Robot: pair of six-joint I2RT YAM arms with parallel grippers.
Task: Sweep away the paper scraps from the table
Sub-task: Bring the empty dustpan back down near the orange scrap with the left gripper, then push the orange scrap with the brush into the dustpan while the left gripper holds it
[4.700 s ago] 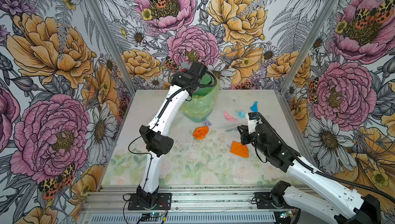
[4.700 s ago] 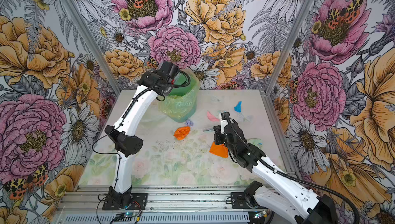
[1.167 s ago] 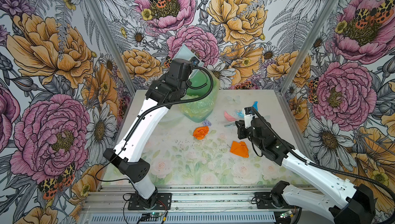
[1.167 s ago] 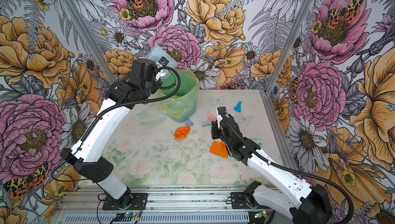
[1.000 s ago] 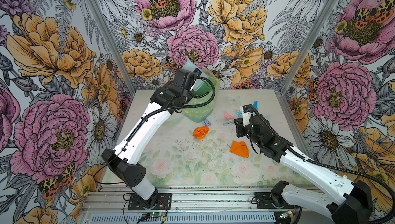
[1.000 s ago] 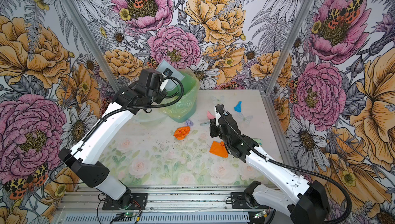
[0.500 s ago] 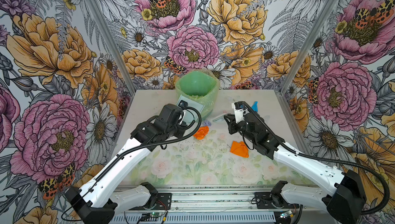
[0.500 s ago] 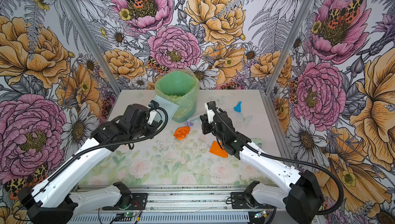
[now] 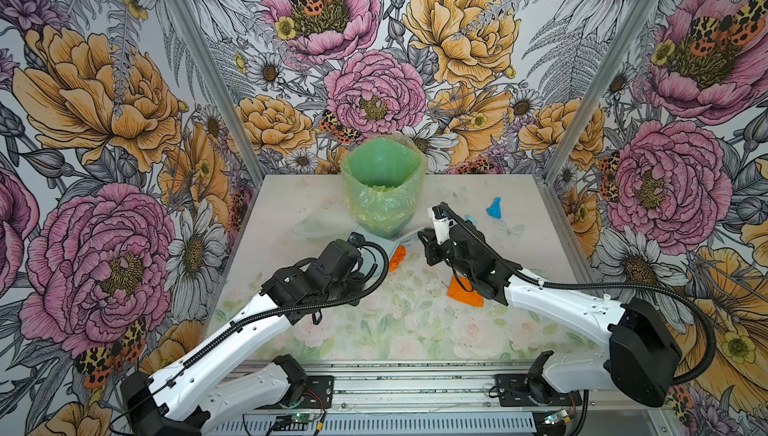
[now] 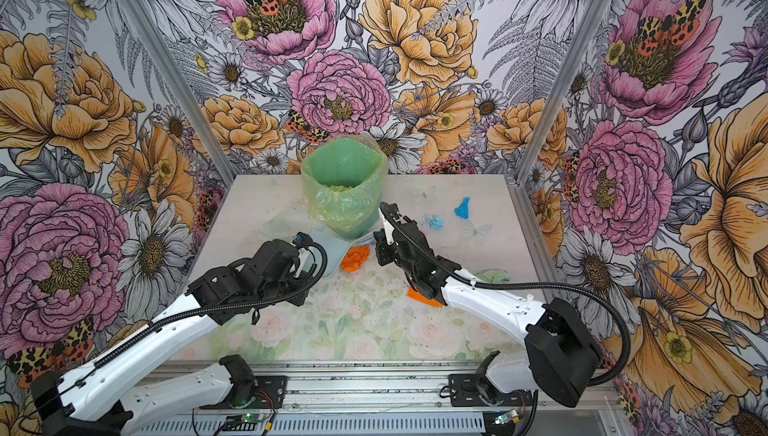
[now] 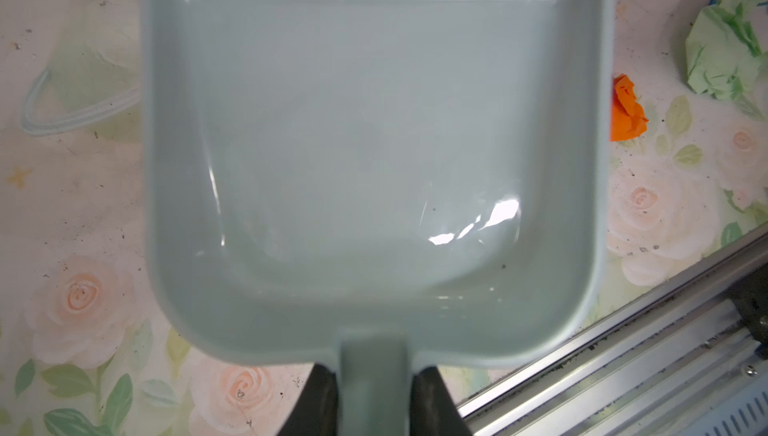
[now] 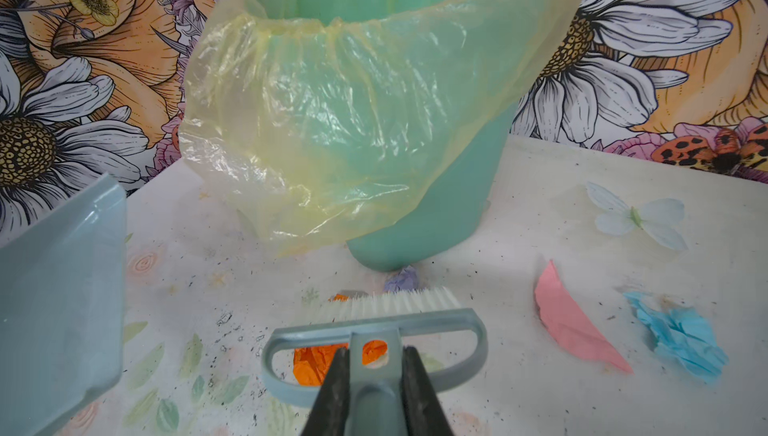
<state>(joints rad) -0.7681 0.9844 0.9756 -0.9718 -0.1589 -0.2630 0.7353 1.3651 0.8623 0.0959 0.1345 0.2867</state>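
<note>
The left jaws were clamped shut on the handle of the pale grey-blue plastic dustpan (image 11: 374,142), and just off its right edge the crumpled orange paper scrap (image 10: 355,258) lay on the rose-printed counter (image 9: 395,330). Over that scrap the right jaws, closed on the grey-blue white-bristled brush (image 12: 374,321), were nearer. Its bristles ran crosswise on the scrap's far side, with the green bag-lined bin (image 9: 382,192) crowding close behind.

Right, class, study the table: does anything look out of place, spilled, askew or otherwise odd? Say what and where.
Yes: paper scraps litter the table: an orange one beside the dustpan, blue ones towards the far right, a lilac one at the foot of the bin. Its liner sags lopsidedly down one side.
</note>
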